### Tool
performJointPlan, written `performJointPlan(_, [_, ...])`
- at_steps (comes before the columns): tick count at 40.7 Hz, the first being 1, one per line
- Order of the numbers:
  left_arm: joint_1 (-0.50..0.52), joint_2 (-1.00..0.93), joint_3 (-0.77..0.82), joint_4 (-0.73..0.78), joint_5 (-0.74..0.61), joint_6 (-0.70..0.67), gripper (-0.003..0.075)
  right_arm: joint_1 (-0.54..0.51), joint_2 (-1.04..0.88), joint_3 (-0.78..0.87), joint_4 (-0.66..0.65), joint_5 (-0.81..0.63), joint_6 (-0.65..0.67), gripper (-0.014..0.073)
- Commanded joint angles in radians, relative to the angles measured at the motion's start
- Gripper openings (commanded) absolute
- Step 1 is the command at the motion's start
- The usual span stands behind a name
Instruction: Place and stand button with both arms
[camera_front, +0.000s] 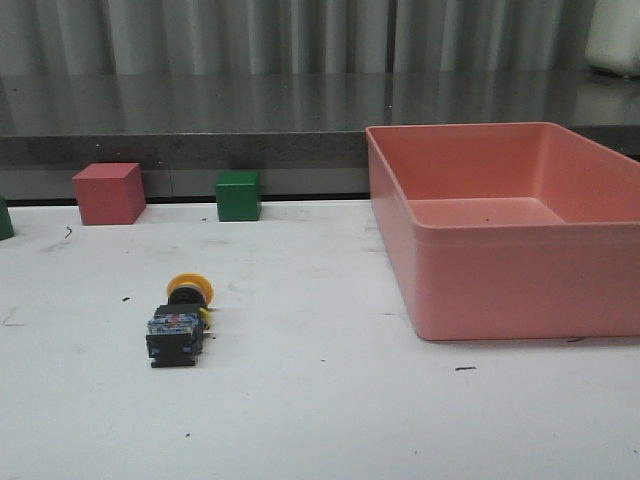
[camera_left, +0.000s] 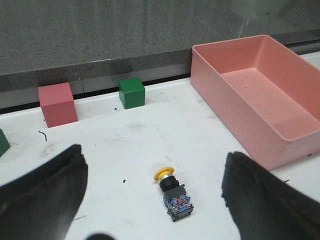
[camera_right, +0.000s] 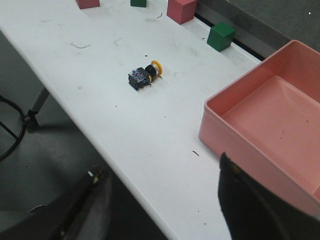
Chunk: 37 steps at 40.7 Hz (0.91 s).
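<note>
The button (camera_front: 178, 320) lies on its side on the white table, yellow cap toward the back, black base with bluish parts toward the front. It also shows in the left wrist view (camera_left: 172, 192) and in the right wrist view (camera_right: 145, 75). My left gripper (camera_left: 155, 187) is open and empty, high above the table, with the button between its fingers (camera_left: 45, 195) in that view. My right gripper (camera_right: 160, 197) is open and empty, over the table's front edge, far from the button. Neither arm shows in the front view.
A large pink bin (camera_front: 560, 250) stands at the right. A pink cube (camera_front: 109, 193) and a green cube (camera_front: 238, 195) stand along the back edge, with another green block (camera_front: 4, 218) at far left. The table's front edge (camera_right: 125, 172) drops to the floor.
</note>
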Motion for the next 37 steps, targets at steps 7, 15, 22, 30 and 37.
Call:
performJointPlan(7, [-0.008,0.005,-0.038,-0.007,-0.14,-0.004,0.0545,0.0,-0.005,-0.017,-0.004,-0.067,-0.008,0.0477])
performJointPlan(15, [-0.008,0.012,-0.038,-0.01,-0.179,-0.004,0.0545,0.0,-0.005,-0.017,-0.004,-0.067,-0.008,0.0477])
performJointPlan(22, [-0.008,0.096,-0.107,-0.01,-0.081,-0.004,0.0545,0.0,-0.005,-0.017,-0.004,-0.067,-0.008,0.0477])
performJointPlan(30, [-0.008,0.29,-0.269,0.021,0.164,-0.004,0.0545,0.0,-0.005,-0.017,-0.004,-0.067,-0.008,0.0477])
performJointPlan(37, [-0.008,0.471,-0.406,0.019,0.328,-0.004,0.0545,0.0,-0.005,-0.017,-0.004,-0.067,-0.008,0.0477])
